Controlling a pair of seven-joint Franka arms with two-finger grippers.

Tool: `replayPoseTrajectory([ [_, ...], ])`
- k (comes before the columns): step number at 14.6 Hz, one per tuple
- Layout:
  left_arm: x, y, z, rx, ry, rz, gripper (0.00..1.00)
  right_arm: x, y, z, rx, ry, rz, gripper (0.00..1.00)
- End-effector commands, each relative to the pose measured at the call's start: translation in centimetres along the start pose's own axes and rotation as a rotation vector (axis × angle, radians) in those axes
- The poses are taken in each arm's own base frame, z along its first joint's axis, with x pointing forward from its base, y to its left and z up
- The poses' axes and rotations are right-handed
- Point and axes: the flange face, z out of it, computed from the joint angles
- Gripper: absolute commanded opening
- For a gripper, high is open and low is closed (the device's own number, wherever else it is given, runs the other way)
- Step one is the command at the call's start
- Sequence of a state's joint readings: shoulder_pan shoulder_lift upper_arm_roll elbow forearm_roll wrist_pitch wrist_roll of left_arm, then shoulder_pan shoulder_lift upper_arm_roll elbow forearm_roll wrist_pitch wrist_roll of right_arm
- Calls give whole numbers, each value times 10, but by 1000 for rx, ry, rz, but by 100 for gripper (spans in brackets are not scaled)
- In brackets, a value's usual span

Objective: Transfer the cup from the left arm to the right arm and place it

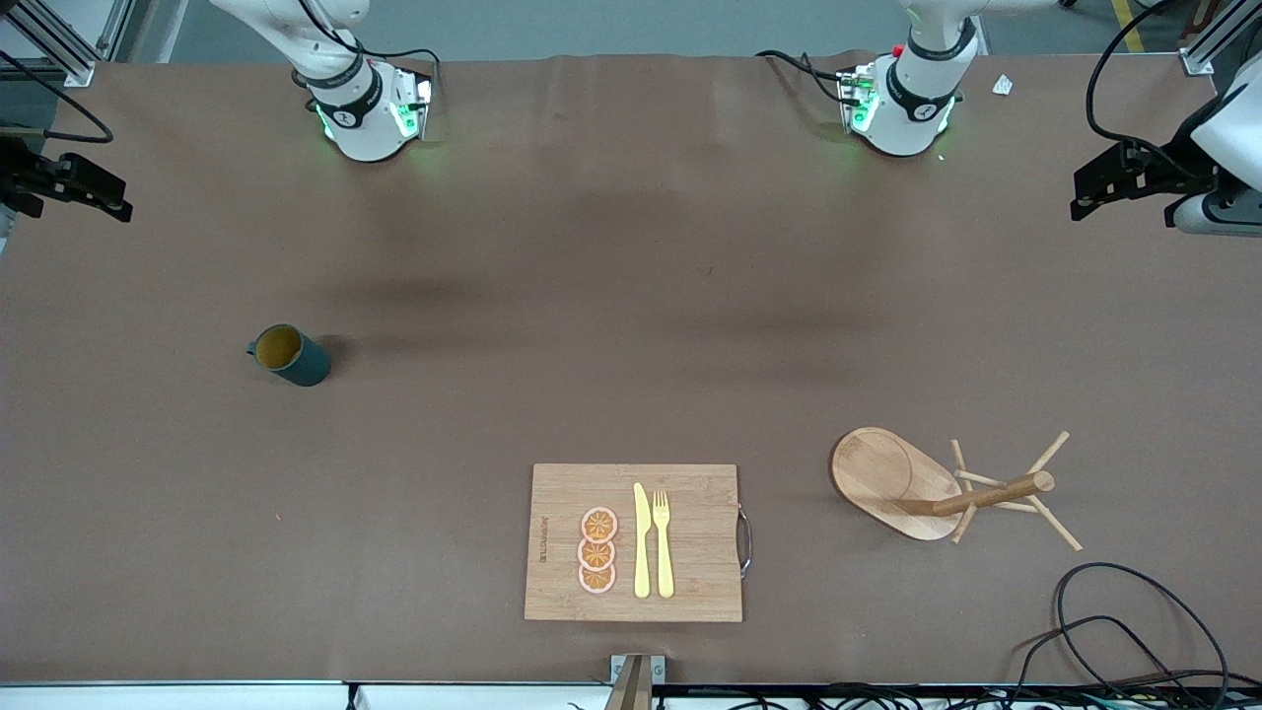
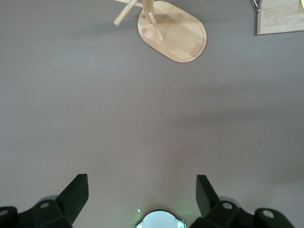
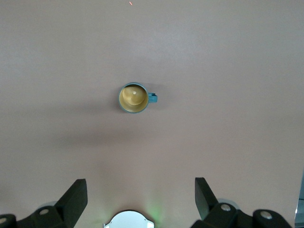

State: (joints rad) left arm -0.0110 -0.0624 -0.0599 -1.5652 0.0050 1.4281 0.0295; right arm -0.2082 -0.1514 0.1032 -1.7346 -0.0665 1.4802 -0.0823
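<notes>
The cup [image 1: 289,355], a small dark teal mug with a yellowish-brown inside, stands upright on the brown table toward the right arm's end. It also shows in the right wrist view [image 3: 133,97], seen from straight above with its handle out to one side. My right gripper [image 3: 141,186] is open and empty, high over the table between its base and the cup. My left gripper [image 2: 142,183] is open and empty, high over bare table by its own base. Both grippers show in the front view.
A wooden cutting board [image 1: 690,582] with orange slices, a yellow knife and a yellow fork lies near the front edge. A wooden mug rack [image 1: 892,480] stands upright toward the left arm's end; it also shows in the left wrist view [image 2: 178,35]. Cables lie at that front corner.
</notes>
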Motion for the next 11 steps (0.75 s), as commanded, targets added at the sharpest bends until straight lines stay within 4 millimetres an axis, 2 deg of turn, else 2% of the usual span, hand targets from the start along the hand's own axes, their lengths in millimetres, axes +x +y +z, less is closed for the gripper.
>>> replayPoseTrajectory([
  [1, -10, 8, -3, -3, -2, -28, 100, -2, -13, -7, -13, -18, -20, 100],
  [3, -9, 11, -6, -1, -1, -3, 100, -5, -25, -8, -20, -36, -34, 100],
  [8, 5, 15, -9, -3, 9, -5, 100, 1, -27, -1, -8, 1, -36, 100],
  [11, 6, 11, -11, -12, 13, -6, 100, -8, -29, 8, 26, 35, -37, 100],
])
